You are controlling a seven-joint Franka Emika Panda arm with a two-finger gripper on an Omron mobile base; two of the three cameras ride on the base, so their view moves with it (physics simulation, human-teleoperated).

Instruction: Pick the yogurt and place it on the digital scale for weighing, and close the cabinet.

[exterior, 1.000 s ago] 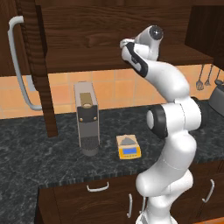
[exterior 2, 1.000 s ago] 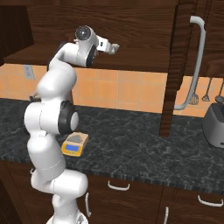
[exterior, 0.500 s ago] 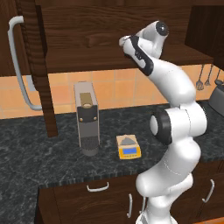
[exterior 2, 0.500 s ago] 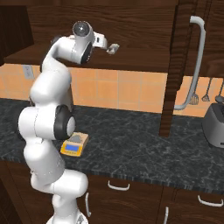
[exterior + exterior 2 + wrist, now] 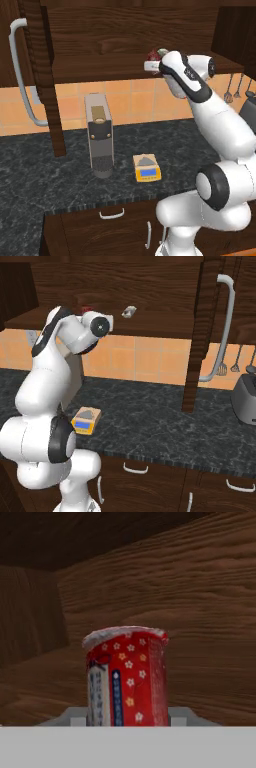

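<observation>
Yogurt (image 5: 127, 677): one small red cup with star print and a pale foil-looking top, standing upright on the cabinet (image 5: 125, 30) shelf, centre of the hand view. In the left base view it peeks out red at upper centre-right, just behind the robot's wrist (image 5: 153, 55).

Handling, as I judge it: light, thin-walled, a little squeezable, smooth-sided so likely slippery. The lid rim is wider than the body. Best hold is across the mid-body, below that rim, with modest pressure; keep it upright.

Gripper (image 5: 127, 718): grey finger tips show low on either side of the cup, left one (image 5: 79, 717) close to the wall. They bracket the cup, but I cannot tell whether they are clenched on it or merely alongside; contact is hidden at the frame's bottom.

Counts:
- yogurt: one
- digital scale (image 5: 147, 168): one, yellow-orange, on the dark counter (image 5: 45, 180), lower centre of the left base view, plate bare
- coffee machine (image 5: 99, 135): one, just left of the scale
- cabinet doors standing open: two, one at upper left (image 5: 31, 75), one at upper right of the right base view (image 5: 202, 331)
- small pale packet (image 5: 129, 311): one, on the shelf
</observation>
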